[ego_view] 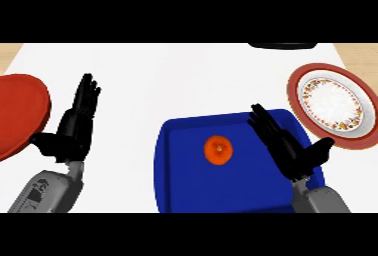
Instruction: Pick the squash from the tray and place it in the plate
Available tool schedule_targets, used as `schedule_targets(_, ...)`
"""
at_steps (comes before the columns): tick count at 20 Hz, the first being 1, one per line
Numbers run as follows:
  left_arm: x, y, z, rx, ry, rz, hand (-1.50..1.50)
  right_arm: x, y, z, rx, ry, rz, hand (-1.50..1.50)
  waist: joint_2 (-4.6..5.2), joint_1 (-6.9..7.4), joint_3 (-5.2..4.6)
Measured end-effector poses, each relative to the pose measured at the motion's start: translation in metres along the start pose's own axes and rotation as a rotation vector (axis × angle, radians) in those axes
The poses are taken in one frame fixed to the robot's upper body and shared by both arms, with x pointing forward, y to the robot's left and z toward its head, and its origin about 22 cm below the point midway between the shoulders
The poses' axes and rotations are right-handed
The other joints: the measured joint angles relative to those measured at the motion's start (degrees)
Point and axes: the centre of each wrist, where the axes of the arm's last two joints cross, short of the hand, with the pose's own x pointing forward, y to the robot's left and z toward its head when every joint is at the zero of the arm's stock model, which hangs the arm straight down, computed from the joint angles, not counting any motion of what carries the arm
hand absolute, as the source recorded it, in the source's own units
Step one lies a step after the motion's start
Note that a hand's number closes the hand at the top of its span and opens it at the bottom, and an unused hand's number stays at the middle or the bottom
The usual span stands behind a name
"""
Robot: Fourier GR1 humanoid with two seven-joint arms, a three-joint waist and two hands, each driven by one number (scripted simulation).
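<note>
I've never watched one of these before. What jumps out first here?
Probably the blue tray low in the middle, with a small orange squash lying on it. The right hand hangs open over the tray's right side, beside the squash and not touching it. A patterned plate with a red rim waits at upper right; the left hand rests open at left, next to a plain red plate.

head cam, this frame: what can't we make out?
- Dark object at the top edge, head view: cut off, identity unclear.
- Red round plate at left: cut by the left edge.
- Blue rectangular tray: right rim hidden under the right hand.
- Small orange squash: surface detail too small.
</note>
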Motion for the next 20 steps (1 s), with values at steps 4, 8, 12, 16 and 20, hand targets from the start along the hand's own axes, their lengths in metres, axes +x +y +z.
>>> schedule_targets(4,-0.021,0.004,0.012,0.015,0.123,-0.031,0.00,0.023,0.016,-0.017,0.034,-0.055,0.022,1.50,-0.75,0.38,1.20)
schedule_targets(8,-0.042,0.017,0.026,0.028,0.277,-0.079,0.00,0.064,0.008,-0.030,0.052,-0.144,0.311,1.50,-1.88,0.39,0.71)
schedule_targets(12,-0.053,0.018,0.038,0.024,0.379,-0.091,0.00,0.078,-0.005,-0.026,-0.052,-0.224,0.714,1.50,-2.15,-0.10,1.06)
schedule_targets(16,-0.055,0.018,0.043,0.020,0.419,-0.092,0.00,0.029,0.016,-0.014,-0.180,-0.288,0.483,-1.50,-1.39,-0.09,1.85)
schedule_targets(20,-0.055,0.016,0.049,0.009,0.444,-0.088,0.00,-0.012,0.020,-0.001,-0.090,-0.363,0.386,-1.50,-1.15,0.51,1.99)
